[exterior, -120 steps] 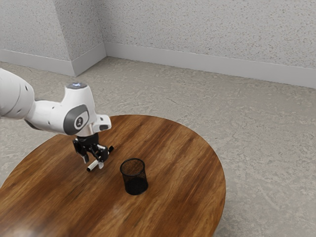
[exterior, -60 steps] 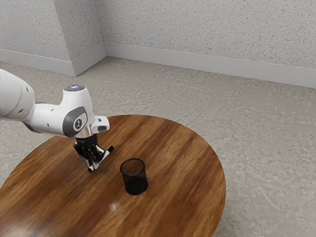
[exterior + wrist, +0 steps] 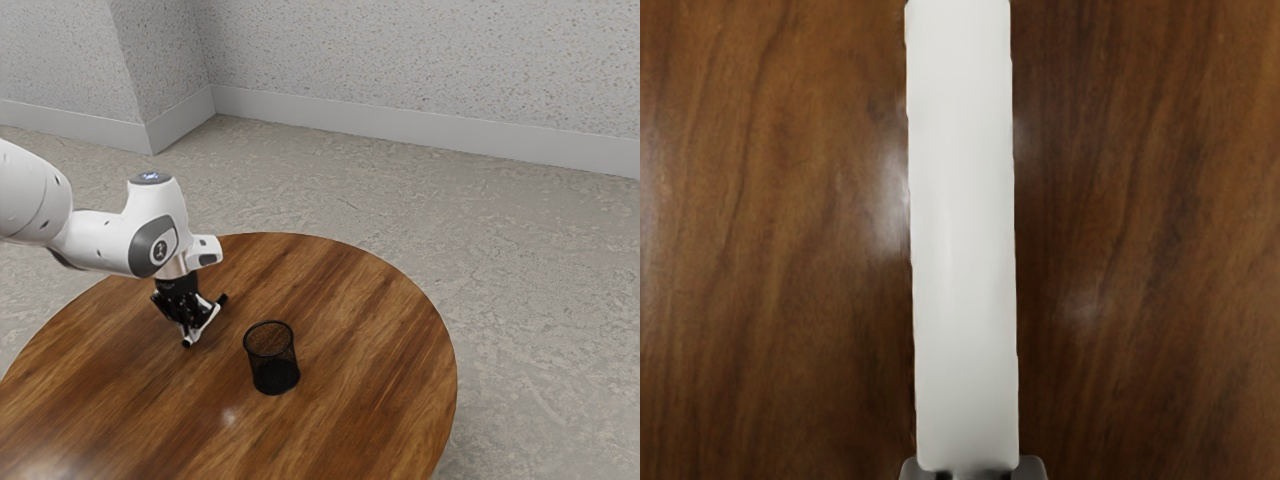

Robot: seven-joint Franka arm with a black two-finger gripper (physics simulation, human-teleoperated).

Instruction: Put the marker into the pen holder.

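The gripper (image 3: 193,333) points down at the bench (image 3: 350,300), its two fingers pinching the marker (image 3: 962,240) from both long sides. A grip across the barrel makes sense, since it should keep a round thing from rolling away. The marker lies crosswise under the hand, nearer flat than upright; it may be just clear of the wood or still resting on it, too close to say from the exterior view.

The pen holder (image 3: 272,360) stands upright near the gripper, toward the exterior view's right, its mouth facing up and ready to take something dropped in endwise. The marker is outside it, so the job looks to be at the grasping step, with lifting, carrying across and tipping one end down to come. Lowered flat, it could catch on the rim.

The marker itself is a slim, straight stick with a smooth, plain white barrel and black at both ends.
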